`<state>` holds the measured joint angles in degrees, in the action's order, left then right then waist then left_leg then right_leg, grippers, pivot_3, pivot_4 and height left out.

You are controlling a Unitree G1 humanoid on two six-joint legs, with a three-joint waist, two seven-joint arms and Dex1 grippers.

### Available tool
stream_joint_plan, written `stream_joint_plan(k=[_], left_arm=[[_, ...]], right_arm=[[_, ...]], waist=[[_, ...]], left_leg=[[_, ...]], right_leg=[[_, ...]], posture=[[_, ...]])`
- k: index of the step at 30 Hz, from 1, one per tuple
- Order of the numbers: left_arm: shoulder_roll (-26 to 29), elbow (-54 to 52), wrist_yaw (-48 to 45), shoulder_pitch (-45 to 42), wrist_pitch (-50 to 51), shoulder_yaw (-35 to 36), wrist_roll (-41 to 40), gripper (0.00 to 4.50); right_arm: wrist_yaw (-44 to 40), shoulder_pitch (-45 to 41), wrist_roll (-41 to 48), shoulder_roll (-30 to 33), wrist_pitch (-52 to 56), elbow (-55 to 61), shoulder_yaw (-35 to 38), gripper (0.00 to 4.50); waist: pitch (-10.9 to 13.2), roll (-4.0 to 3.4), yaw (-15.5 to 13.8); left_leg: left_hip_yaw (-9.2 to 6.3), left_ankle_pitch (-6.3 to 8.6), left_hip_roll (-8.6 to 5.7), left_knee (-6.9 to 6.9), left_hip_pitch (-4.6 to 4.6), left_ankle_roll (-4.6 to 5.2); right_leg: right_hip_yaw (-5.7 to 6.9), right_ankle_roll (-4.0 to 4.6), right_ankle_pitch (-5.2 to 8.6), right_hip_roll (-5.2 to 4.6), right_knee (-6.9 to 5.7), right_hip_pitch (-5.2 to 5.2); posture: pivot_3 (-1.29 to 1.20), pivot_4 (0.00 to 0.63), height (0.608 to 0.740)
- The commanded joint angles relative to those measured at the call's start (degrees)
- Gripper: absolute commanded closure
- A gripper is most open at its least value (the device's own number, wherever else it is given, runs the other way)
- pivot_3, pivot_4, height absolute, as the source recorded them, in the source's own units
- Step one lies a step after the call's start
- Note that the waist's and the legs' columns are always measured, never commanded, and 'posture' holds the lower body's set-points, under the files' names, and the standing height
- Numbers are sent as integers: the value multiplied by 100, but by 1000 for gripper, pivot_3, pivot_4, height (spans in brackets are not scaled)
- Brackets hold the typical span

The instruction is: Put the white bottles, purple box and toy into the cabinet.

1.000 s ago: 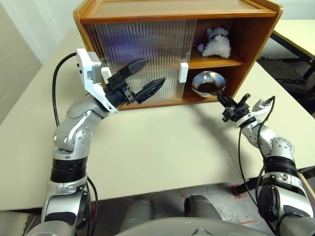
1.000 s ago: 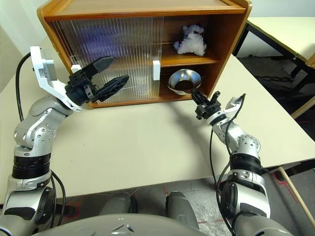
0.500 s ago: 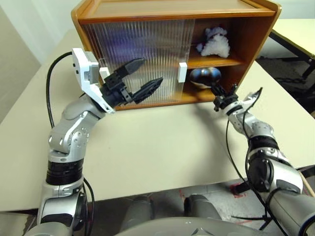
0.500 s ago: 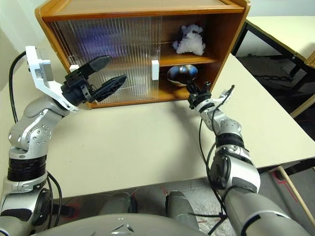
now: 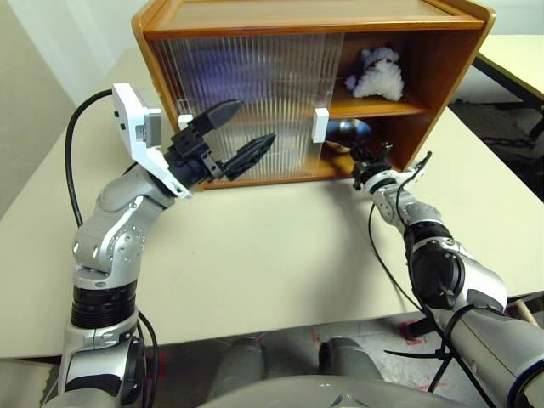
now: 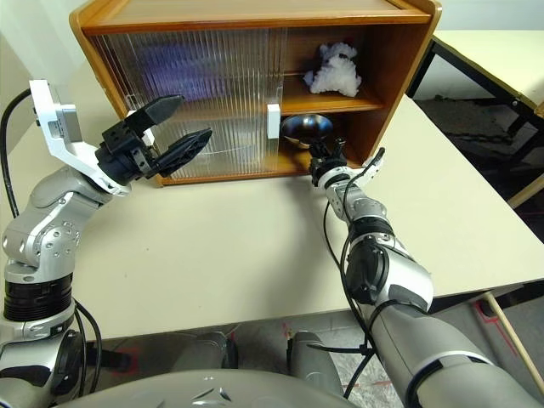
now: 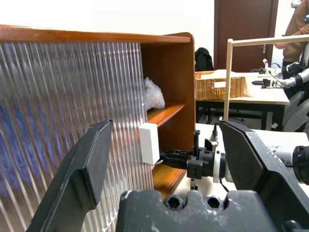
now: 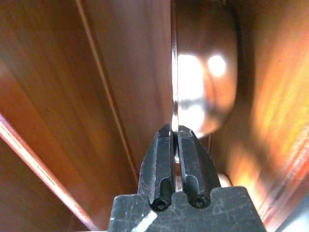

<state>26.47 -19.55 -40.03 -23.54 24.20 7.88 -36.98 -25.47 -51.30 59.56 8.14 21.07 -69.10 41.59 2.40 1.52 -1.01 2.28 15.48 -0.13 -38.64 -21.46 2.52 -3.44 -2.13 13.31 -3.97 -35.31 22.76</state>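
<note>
Left eye view: right gripper (image 5: 364, 167), pinching the rim of the metal bowl (image 5: 347, 132), has carried it deeper into the cabinet's (image 5: 442, 59) lower bay, at six o'clock beneath the shelved toy (image 5: 376, 72); left gripper (image 5: 231, 133) hangs spread.

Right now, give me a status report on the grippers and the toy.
Right gripper shut on metal bowl rim, inside cabinet lower compartment. Left gripper open, empty. Toy on upper shelf. Nothing blocking.
</note>
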Motion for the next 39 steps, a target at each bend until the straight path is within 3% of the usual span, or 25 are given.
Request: stream_joint_plan(k=[1,11,12,23,30,39], left_arm=[[48,-95,33,61,69,-5,-32,0],[30,-37,15,9,42,-17,-12,0],[18,-24,10,4,32,-27,-8,0],[-157,174,-88,-78,-144,-154,75,0],[-267,332,-168,-128,-308,-245,116,0],[-354,520,-245,-205,-449,-310,161,0]], right_arm=[[126,-165,-96,-48,-293,-133,197,4466],[384,-209,-525,-27,-444,-257,248,4466],[417,-206,-585,-21,-439,-258,228,3903],[396,-173,-582,134,76,82,275,17],[702,260,-327,80,1066,1289,288,17],[2269,1431,590,-308,2261,3849,434,17]], waist=[[0,0,-1],[0,0,8],[0,0,7],[0,0,9],[-1,-1,9],[-13,-14,14]], left_leg=[[0,0,0,-1,1,0],[1,-2,0,-6,9,1],[1,-3,0,-7,10,1],[0,-14,1,8,-2,21],[0,-14,1,38,-2,20],[-2,-18,0,44,-76,22]], right_leg=[[0,0,0,0,-3,0],[-2,5,-1,4,-14,-2],[-1,6,-2,4,-14,-2],[-1,7,5,4,2,5],[-1,8,5,2,17,10],[0,9,4,-6,-3,79]], posture=[[178,0,740],[170,0,740],[169,0,740],[138,0,740],[112,0,740],[83,0,740]])
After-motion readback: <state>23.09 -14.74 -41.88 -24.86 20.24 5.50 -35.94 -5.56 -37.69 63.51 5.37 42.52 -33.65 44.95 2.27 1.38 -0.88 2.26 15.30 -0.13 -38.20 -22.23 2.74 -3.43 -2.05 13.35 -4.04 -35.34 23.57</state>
